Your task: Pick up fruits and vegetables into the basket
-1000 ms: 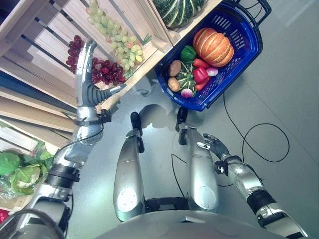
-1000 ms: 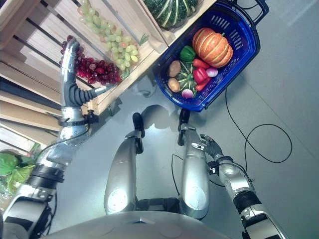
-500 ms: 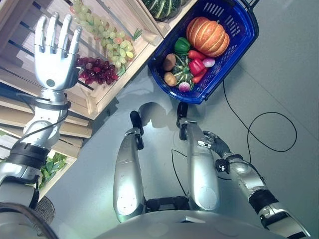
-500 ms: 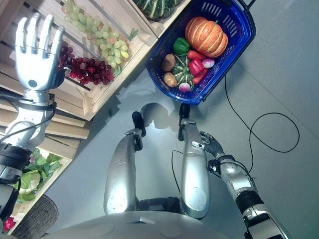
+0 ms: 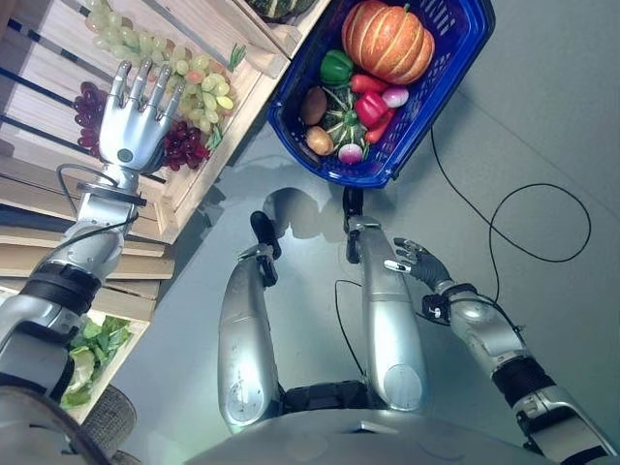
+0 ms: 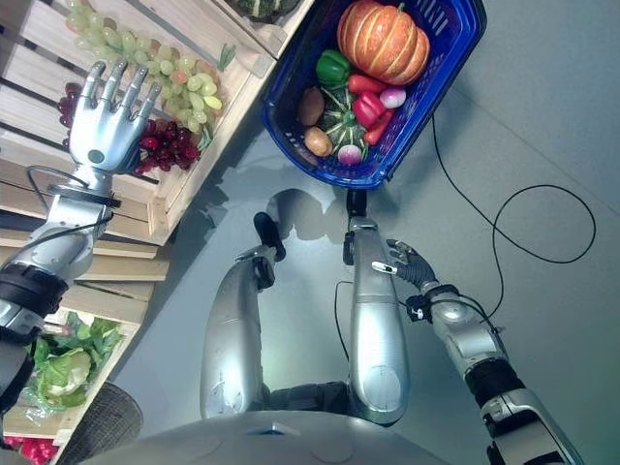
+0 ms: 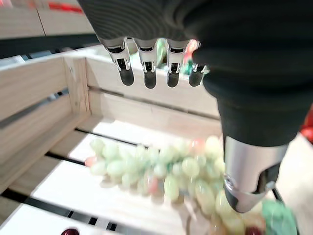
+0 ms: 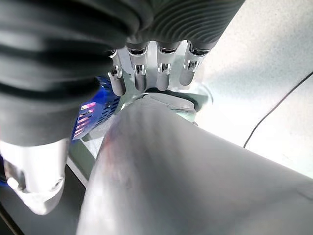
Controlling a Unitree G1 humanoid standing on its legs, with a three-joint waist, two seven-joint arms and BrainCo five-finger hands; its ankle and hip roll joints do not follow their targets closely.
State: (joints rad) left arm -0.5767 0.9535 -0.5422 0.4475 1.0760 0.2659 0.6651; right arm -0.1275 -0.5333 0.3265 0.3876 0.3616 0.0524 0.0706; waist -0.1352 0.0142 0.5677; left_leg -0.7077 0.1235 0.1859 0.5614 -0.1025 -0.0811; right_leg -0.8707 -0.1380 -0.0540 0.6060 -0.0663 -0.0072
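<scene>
The left hand [image 5: 131, 136] has dropped lower over the wooden crate [image 5: 199, 179], fingers spread and empty, above the red grapes [image 5: 179, 145] beside the green grapes [image 5: 184, 68]; likely a grab next; the basket [image 5: 387, 172] waits nearby; the right hand [image 5: 417, 263] hangs relaxed.

The scene was brightly and evenly lit from overhead, the grey floor [image 5: 542, 116] carrying a soft sheen. The wooden crate [image 5: 208, 24] cast a soft-edged shadow on the floor to its right. Close up, glare washed its pale slats [image 7: 122, 132] almost white behind the green grapes [image 7: 161, 171].
</scene>
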